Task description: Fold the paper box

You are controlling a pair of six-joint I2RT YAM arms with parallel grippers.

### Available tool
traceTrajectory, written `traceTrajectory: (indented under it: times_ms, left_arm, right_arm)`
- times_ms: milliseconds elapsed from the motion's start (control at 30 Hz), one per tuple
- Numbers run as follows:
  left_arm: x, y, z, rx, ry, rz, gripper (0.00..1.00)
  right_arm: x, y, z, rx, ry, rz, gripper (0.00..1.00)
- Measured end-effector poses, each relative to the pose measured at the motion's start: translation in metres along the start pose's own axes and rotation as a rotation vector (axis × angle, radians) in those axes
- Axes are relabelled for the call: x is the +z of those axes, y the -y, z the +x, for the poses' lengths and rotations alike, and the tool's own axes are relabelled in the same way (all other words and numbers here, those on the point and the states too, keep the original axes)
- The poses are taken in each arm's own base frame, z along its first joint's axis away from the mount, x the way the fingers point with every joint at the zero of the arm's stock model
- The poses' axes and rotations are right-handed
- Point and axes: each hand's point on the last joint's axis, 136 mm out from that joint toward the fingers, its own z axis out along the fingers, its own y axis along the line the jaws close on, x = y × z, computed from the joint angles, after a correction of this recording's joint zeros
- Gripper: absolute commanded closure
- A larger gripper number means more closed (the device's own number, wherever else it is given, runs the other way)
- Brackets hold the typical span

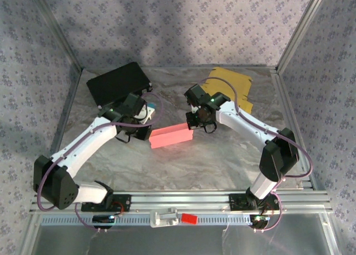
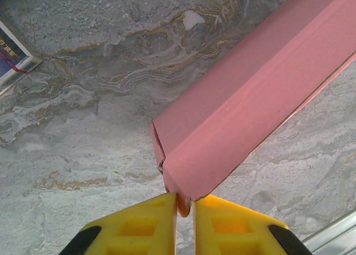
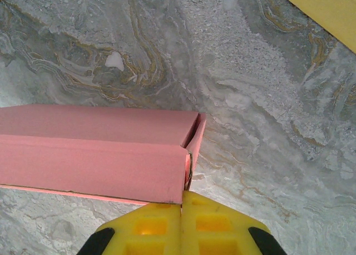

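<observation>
The pink paper box [image 1: 171,136] is a long, narrow folded form in the middle of the marbled table, spanning the gap between both grippers. At its left end, my left gripper [image 1: 149,134] has its yellow fingers closed to a narrow slit on a small corner tab of the box [image 2: 250,99]; the grip point [image 2: 185,202] is at the bottom of the left wrist view. My right gripper [image 1: 192,127] is at the right end, its fingers pressed together [image 3: 182,196] on the thin end flap of the box [image 3: 94,155].
A black case [image 1: 118,83] lies at the back left. Flat yellow cardboard [image 1: 231,88] lies at the back right, its corner visible [image 3: 328,10]. A white and blue card [image 2: 11,58] sits near the left arm. An aluminium rail [image 1: 178,199] runs along the near edge.
</observation>
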Motion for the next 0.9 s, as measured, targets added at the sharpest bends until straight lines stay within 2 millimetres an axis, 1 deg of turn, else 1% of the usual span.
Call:
traceTrajectory:
  times_ms: [167,433,633,767,900]
  left_arm:
    - [0.0,0.0,-0.002,0.001,0.004,0.0,0.94]
    - [0.002,-0.001,-0.005,0.003,0.007,-0.004,1.0]
    - [0.0,0.0,-0.008,-0.018,0.007,-0.004,1.0]
    - [-0.002,0.001,-0.013,-0.072,-0.003,-0.005,1.0]
    - [0.001,0.002,-0.012,-0.126,-0.027,-0.002,1.0]
  right_arm:
    - [0.0,0.001,-0.001,0.002,0.001,0.001,1.0]
    - [0.0,0.002,-0.001,0.004,0.001,0.002,1.0]
    - [0.0,0.002,-0.001,0.009,0.001,0.003,1.0]
    - [0.0,0.003,-0.002,0.019,0.001,0.011,1.0]
    - [0.0,0.004,-0.002,0.021,0.003,0.015,1.0]
